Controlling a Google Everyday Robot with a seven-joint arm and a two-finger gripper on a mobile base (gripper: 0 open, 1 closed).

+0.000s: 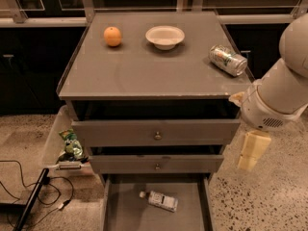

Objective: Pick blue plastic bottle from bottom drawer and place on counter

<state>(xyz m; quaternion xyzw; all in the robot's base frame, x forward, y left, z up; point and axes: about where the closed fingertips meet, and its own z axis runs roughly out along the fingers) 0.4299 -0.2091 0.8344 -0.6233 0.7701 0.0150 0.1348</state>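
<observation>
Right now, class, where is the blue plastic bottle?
The blue plastic bottle lies on its side in the open bottom drawer, low centre of the camera view. The gripper hangs off the right side of the cabinet.
</observation>
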